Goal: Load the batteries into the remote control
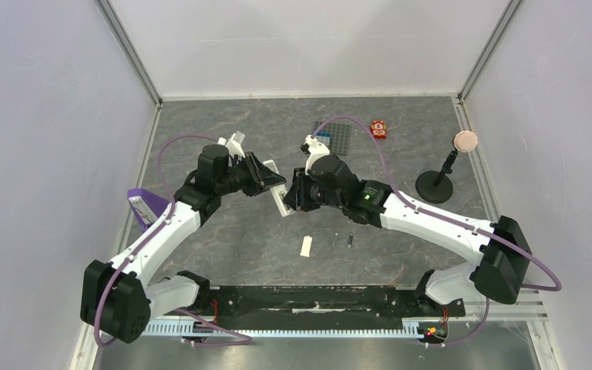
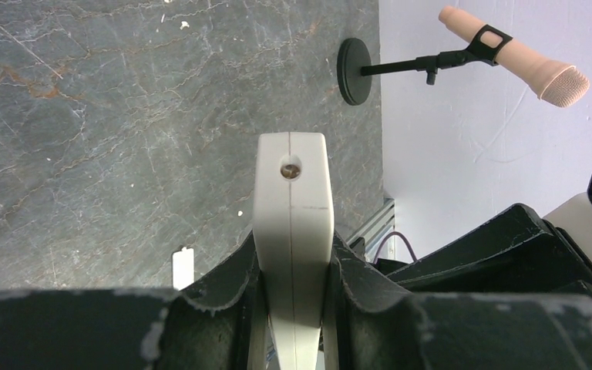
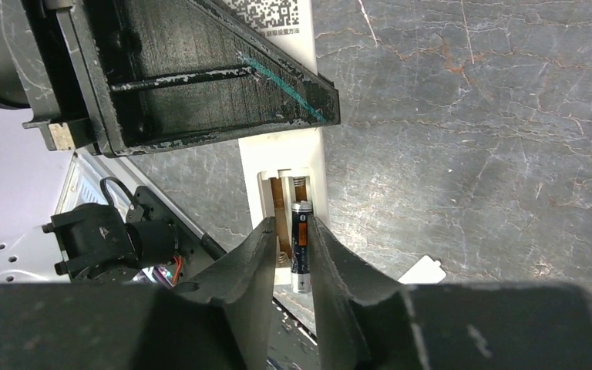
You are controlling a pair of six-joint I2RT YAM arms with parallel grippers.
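My left gripper (image 1: 272, 182) (image 2: 293, 258) is shut on the white remote control (image 1: 282, 202) (image 2: 291, 193) and holds it above the table. In the right wrist view the remote (image 3: 281, 156) shows its open dark battery slot (image 3: 280, 202). One dark battery (image 3: 301, 247) with an orange band lies in the slot's right bay, its lower end past the slot's edge. My right gripper (image 1: 293, 196) (image 3: 293, 227) straddles it, jaws a little apart, the right finger touching it. A second battery (image 1: 350, 241) lies on the table.
The small flat white cover plate (image 1: 306, 246) (image 2: 183, 267) (image 3: 420, 270) lies on the table near the front. A microphone stand (image 1: 435, 185) (image 2: 432, 62) is at the right, a red toy (image 1: 378, 129) and a dark tray (image 1: 336, 137) at the back.
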